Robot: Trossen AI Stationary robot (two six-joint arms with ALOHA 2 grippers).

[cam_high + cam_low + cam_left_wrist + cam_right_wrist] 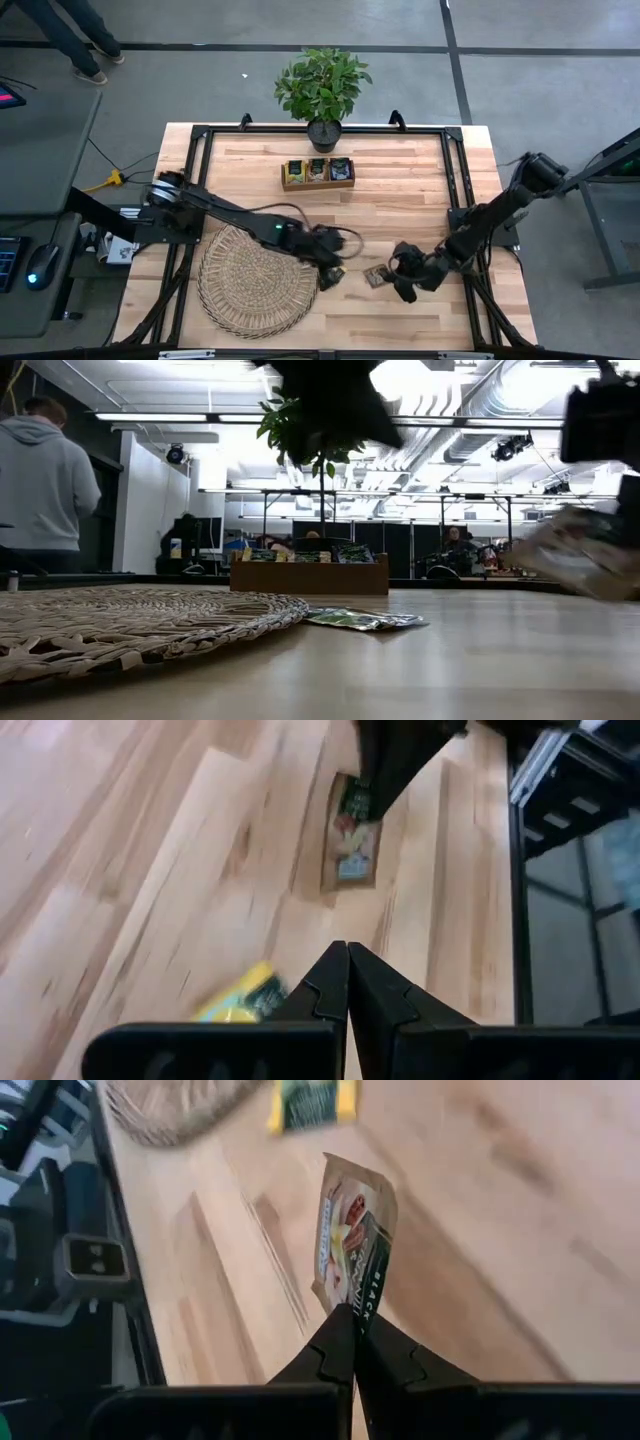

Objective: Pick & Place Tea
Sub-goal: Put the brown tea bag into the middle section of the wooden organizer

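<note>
Looking straight down on the table [400, 200], we see the right gripper [393, 268] low over the front of the wood, its fingers [352, 1342] pinched tight on the edge of a pale sachet [352, 1245] that hangs tilted above the boards, with black lettering along its pinched side. We find the left gripper [335, 268] just off the edge of the round wicker mat [250, 285], its fingers [345, 982] pressed together with nothing between them. A yellow-green sachet [362, 619] lies flat on the table just beside the mat's rim, close to that gripper. Farther back, near the potted plant [322, 88], we make out the small wooden tray [318, 173] with more sachets standing in its compartments. A person [42, 485] stands in the room beyond the table.
</note>
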